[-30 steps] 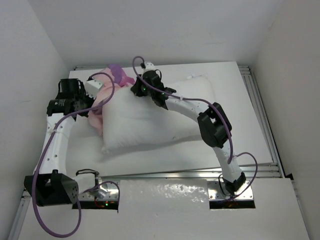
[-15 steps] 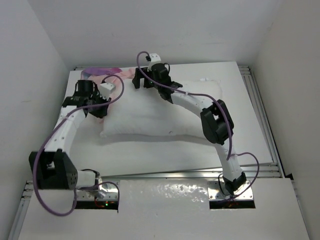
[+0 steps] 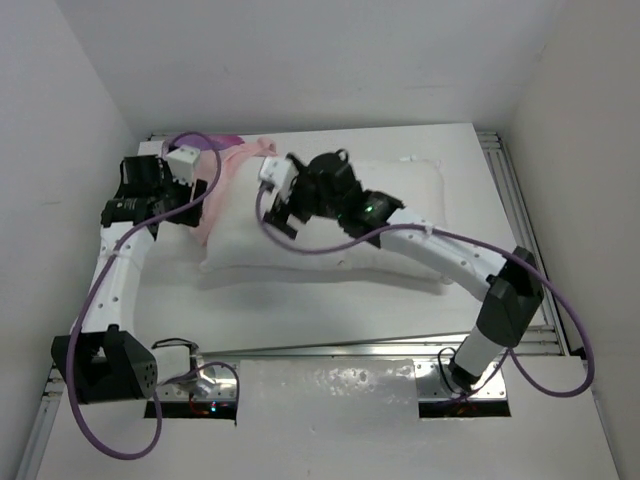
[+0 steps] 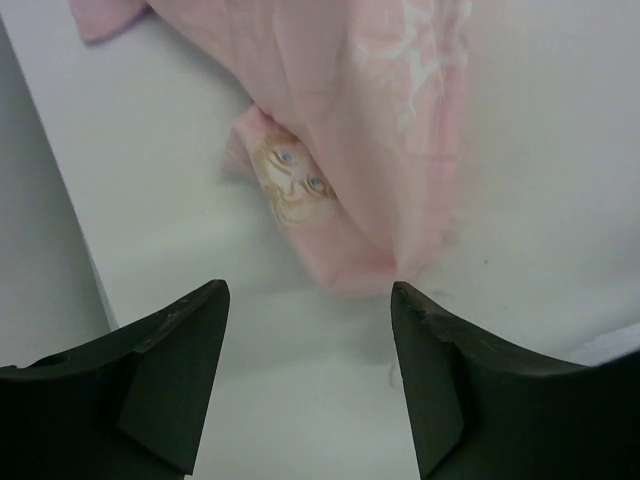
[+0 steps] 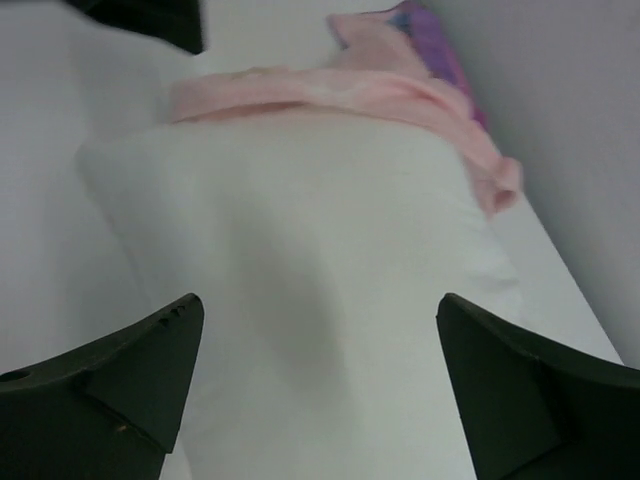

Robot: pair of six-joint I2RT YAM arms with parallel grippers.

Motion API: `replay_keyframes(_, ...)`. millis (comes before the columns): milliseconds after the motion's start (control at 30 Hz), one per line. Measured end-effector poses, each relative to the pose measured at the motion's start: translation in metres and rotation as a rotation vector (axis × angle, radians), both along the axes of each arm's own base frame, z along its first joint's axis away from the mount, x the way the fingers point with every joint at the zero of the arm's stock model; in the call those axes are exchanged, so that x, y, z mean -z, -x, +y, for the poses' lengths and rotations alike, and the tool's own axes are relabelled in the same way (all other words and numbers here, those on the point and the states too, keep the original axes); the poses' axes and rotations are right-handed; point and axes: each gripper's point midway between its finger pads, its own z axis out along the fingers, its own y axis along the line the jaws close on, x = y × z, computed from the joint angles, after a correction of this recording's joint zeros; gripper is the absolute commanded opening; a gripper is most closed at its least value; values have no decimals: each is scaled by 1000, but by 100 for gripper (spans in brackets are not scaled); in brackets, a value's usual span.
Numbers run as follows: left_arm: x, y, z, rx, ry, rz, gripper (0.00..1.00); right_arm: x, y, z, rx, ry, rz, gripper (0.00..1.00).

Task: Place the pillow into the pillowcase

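Pillow is lying across the table, mostly bare. Pillowcase is bunching beside the pillow's left end, pink inside showing. Left jaws are standing apart beside that end, gripping nothing. Right jaws are hovering wide apart above the pillow's left part, empty. Judgement: sleeving is barely starting.

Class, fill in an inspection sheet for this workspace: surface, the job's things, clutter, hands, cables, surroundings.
Surface: white table, bearing the pillow.
Job's things: pillow mostly bare; pillowcase bunched beside its end on the left hand's side, pink inside showing.
Clutter: nothing seen.
Hands: left hand open, empty, over the pillowcase; right hand open, empty, over the pillow.
Cables: purple cables in loose loops; one crosses above the pillow.
Surroundings: plain white walls on three sides.
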Motion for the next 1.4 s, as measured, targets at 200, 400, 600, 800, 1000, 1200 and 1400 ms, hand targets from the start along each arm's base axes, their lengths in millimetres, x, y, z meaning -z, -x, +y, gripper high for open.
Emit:
replay_keyframes(200, 70, 30, 5, -18, -24, 173, 68, 90, 63, 37, -152, 246, -22, 99)
replay_keyframes(400, 122, 49, 8, -21, -43, 288, 71, 143, 62, 47, -132, 386, -99, 99)
replay_keyframes(600, 124, 32, 13, -62, -50, 209, 70, 165, 44, 66, -84, 440, -139, 99)
replay_keyframes(800, 119, -3, 13, -97, -12, 94, 22, 182, 12, 70, 63, 464, -219, 80)
replay_keyframes(1000, 131, -11, 1, -70, 60, 105, 0, 174, -4, 67, 128, 395, -187, 2)
replay_keyframes(1200, 118, -21, -2, -66, 79, 73, 0, 166, -34, 55, 205, 270, -78, 0)
replay_keyframes(1400, 85, -28, -7, 26, 57, 65, 0, 158, -47, 43, 252, 188, 3, 0)
